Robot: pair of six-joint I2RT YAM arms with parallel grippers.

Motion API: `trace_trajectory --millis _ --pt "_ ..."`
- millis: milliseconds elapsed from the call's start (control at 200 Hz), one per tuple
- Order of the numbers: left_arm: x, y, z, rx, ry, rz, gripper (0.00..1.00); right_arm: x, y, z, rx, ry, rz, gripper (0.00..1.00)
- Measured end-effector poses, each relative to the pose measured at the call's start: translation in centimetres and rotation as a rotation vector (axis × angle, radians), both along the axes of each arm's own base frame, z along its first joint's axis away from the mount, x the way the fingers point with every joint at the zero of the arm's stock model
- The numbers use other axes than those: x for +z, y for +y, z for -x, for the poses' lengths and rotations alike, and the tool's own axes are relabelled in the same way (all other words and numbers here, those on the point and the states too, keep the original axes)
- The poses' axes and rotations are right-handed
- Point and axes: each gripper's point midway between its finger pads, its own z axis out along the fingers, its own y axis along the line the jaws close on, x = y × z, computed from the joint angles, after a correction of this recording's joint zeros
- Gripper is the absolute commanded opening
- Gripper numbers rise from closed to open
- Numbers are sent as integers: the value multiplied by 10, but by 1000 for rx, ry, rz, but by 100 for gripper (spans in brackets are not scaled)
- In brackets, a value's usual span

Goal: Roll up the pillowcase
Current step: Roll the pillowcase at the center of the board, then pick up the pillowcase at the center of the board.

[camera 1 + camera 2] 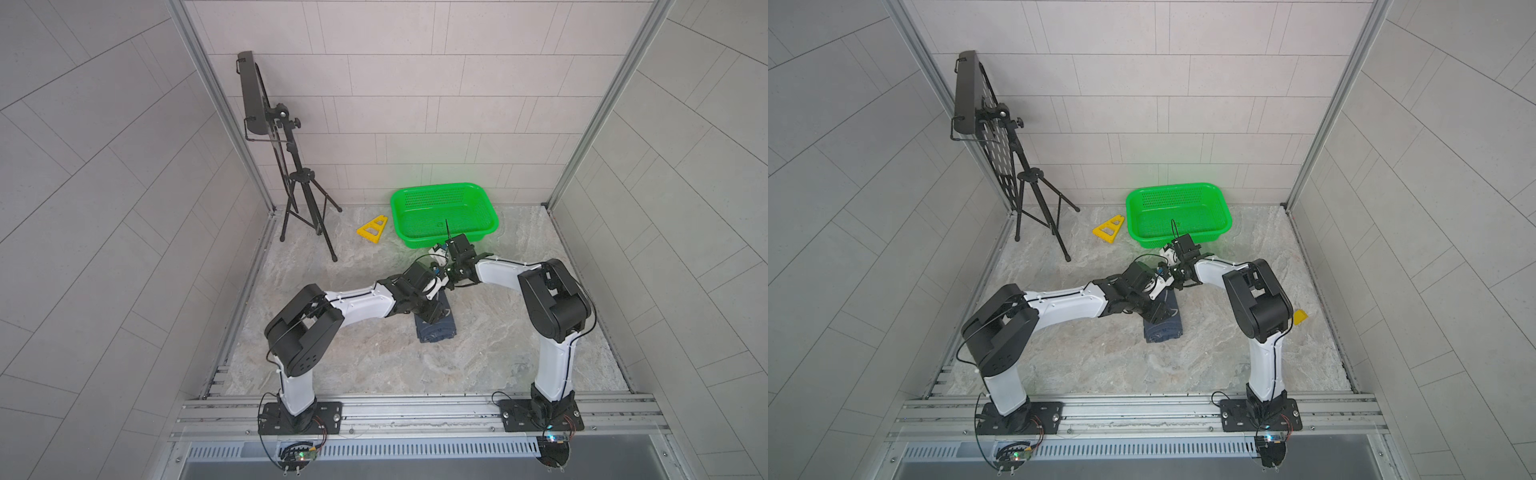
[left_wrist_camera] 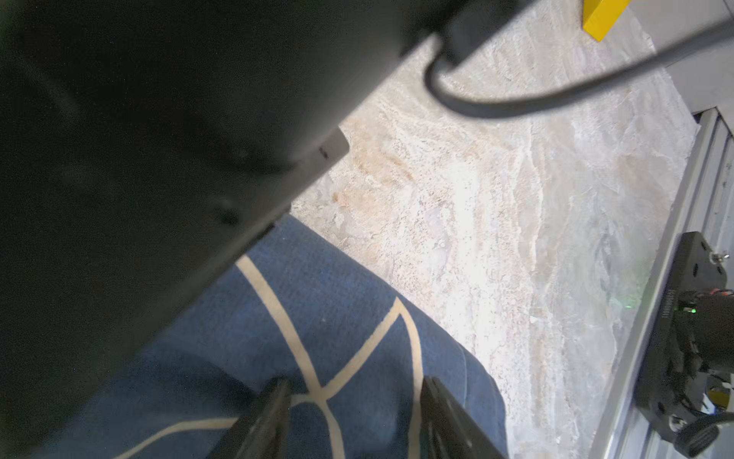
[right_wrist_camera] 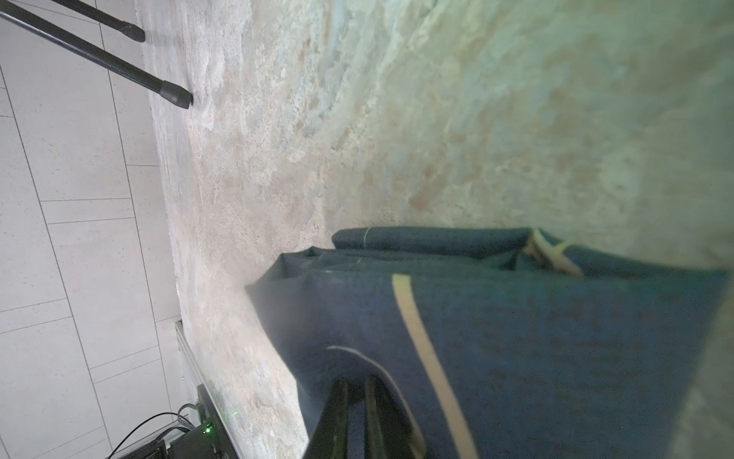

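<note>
The pillowcase point(image 1: 436, 329) point(image 1: 1163, 329) is a small, dark navy bundle with pale lines, lying mid-table in both top views. My left gripper point(image 2: 355, 397) hangs over its middle. Its jaws stand apart, and the fingertips point(image 2: 274, 397) press onto a bulge of the cloth point(image 2: 337, 318) that rises between them. My right gripper point(image 3: 355, 393) reaches in from the right. Its two fingers are nearly together, with a fold of the cloth point(image 3: 516, 337) pinched between them. In the top views the left wrist hides the right fingertips. Stacked folded layers show beyond the grip in the right wrist view.
A green basket point(image 1: 436, 189) stands at the back, just behind the two wrists. A yellow triangular piece point(image 1: 372, 228) lies to its left. A black tripod stand point(image 1: 307, 208) occupies the back left. A yellow block point(image 1: 1300, 316) lies by the right arm.
</note>
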Motion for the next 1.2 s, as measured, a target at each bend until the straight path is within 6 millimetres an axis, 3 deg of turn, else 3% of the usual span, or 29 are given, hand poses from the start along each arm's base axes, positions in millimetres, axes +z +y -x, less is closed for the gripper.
trace_trajectory --millis 275,410,545,715,770,845,881,1051,1201 --pt "-27 16 11 -80 -37 -103 57 -6 -7 -1 14 -50 37 19" --pt "-30 25 18 -108 -54 -118 58 1 -11 -5 12 -96 51 23" --pt "-31 27 21 -121 -59 -120 60 24 -16 -13 -2 -165 51 32" --pt "-24 34 28 -129 -42 -130 65 74 -31 -16 -36 -275 35 43" --pt "-16 37 32 -129 -35 -133 66 88 -40 -13 -57 -302 31 50" --pt "-3 42 37 -126 -33 -127 67 100 -53 -1 -80 -329 32 69" --pt "6 43 38 -122 -36 -120 67 103 -59 6 -93 -331 34 71" --pt "42 50 24 -49 -59 -64 66 87 -73 51 -134 -255 21 72" --pt "36 70 -18 104 -50 -61 64 49 -77 84 -161 -110 -5 71"
